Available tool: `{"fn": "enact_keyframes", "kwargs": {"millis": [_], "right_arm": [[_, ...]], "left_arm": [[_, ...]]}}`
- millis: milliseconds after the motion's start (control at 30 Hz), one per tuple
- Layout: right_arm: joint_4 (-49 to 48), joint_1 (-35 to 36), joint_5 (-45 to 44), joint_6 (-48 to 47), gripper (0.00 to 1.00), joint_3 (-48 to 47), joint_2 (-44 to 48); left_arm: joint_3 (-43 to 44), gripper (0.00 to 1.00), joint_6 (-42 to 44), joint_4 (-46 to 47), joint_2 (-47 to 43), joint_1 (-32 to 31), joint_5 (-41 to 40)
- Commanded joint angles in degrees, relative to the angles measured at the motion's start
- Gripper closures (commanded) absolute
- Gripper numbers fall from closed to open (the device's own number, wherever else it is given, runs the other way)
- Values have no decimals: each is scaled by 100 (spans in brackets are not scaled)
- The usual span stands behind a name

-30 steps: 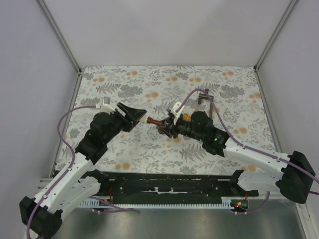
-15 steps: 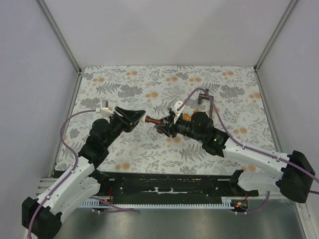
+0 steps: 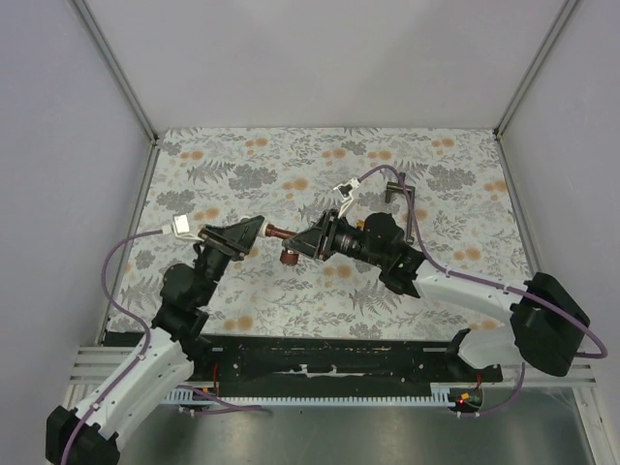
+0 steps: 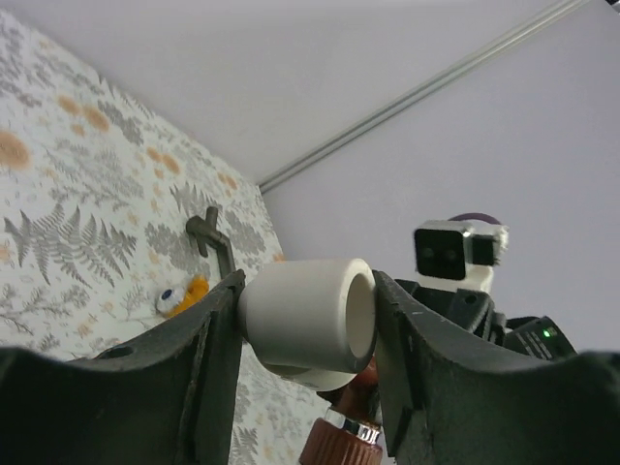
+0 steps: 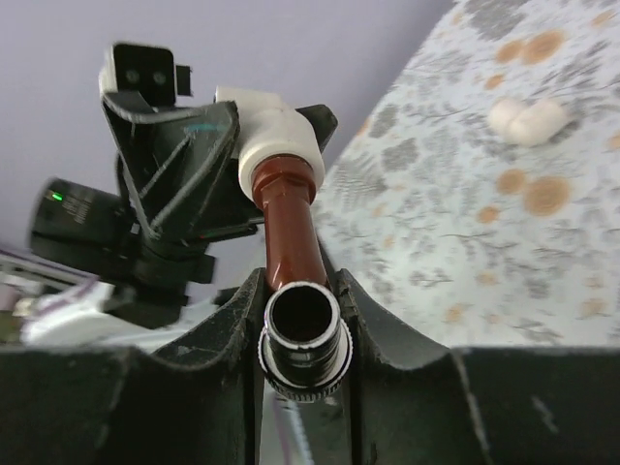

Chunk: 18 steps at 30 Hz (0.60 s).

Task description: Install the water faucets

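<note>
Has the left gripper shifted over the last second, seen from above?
Yes. The left gripper has shifted left, away from the dark T-shaped tool.

My left gripper (image 3: 254, 232) and right gripper (image 3: 302, 244) are matt black. The arm links (image 3: 455, 291) behind them are white, and the cables (image 3: 383, 170) are purple. The small reddish-brown tap (image 5: 288, 218) is glossy, with a silvery knurled metal end. The short plastic elbow fitting (image 4: 305, 320) is plain off-white. The tabletop sheet (image 3: 291, 155) is white, printed with grey ferns and leaves and scattered orange blossoms. Against that print show a small orange object (image 4: 192, 291), a dark grey T-shaped metal tool (image 4: 215, 240) and a cream-white fitting (image 5: 526, 121). The walls (image 3: 310, 58) are pale lilac-grey. A green light (image 4: 544, 332) glows on black housing.
</note>
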<state>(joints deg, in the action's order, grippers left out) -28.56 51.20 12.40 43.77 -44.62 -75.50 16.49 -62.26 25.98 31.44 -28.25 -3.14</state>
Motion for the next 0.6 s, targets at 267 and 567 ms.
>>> {"fn": "enact_keyframes", "kwargs": {"millis": [267, 567], "right_arm": [[-3684, -506, 1115, 3157, 36, 498, -1415], [-2937, -831, 992, 1944, 18, 718, -659]], "left_arm": [[-165, 98, 1629, 894, -1105, -40, -284], [539, 98, 1779, -917, -1290, -40, -758]]}}
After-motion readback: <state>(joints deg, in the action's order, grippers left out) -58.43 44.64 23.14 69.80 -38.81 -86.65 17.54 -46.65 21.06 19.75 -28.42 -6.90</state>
